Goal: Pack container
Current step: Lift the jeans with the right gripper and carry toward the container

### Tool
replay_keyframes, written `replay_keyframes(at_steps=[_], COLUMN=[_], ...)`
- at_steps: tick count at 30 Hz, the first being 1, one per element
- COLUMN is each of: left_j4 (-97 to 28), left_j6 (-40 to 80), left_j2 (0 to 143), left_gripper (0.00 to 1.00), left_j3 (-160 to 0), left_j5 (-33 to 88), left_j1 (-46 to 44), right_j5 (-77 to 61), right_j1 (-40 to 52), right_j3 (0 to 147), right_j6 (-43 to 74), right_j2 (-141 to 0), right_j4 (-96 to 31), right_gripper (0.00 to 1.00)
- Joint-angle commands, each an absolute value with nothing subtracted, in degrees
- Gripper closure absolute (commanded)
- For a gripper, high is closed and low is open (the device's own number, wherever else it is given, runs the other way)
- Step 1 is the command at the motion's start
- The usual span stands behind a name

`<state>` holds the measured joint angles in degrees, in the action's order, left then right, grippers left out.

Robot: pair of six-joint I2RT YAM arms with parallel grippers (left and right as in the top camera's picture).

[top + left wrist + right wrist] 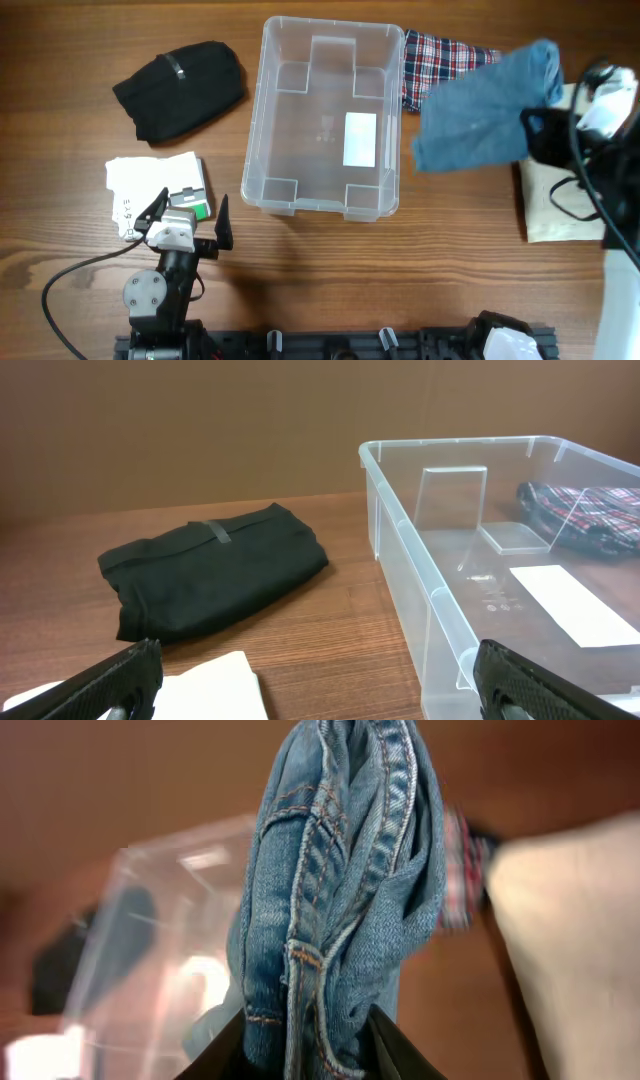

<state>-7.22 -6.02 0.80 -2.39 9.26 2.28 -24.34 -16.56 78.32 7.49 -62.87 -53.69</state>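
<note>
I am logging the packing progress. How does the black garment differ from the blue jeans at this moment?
The black garment lies folded on the table, untouched; the blue jeans are bunched in the right gripper. The black garment is left of the container; the jeans are at its right. Both are clothing outside the container.

Overhead camera straight down over my table (60, 200), my left wrist camera low near the front-left corner, facing the far edge, right wrist camera at the right edge, facing left, tight on denim jeans (330, 900), container (320, 150) shared by all three
</note>
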Motion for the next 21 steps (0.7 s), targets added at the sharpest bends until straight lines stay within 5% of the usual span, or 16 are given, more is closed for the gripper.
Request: replay_keyframes(at_steps=[1,9,16,21], left_j4=[-7.01,-7.01,-7.03,-7.01], left_j6=[-7.09,-7.11,-7.09,-7.09], left_j2=[0.49,0.49,0.49,0.49], left_gripper=[0.00,0.00,0.00,0.00], left_j3=[-1.91,-1.91,-1.91,-1.91], left_j5=[8.93,8.93,8.93,8.93], left_j1=[1.98,1.98,1.98,1.98], right_j5=[-36.80,-40.66,-15.51,-4.23], right_j1=[-16.47,-7.97,14.68,19.90], right_j3=[85.01,85.27,85.27,85.25], right_j6=[13.65,23.86,28.97,41.30], right_j2=[-61.28,-64.12,-74.65,-81.49], right_j4=[-48.97,-38.48,-29.08,-24.93], right_gripper=[0.96,0.96,0.96,0.96])
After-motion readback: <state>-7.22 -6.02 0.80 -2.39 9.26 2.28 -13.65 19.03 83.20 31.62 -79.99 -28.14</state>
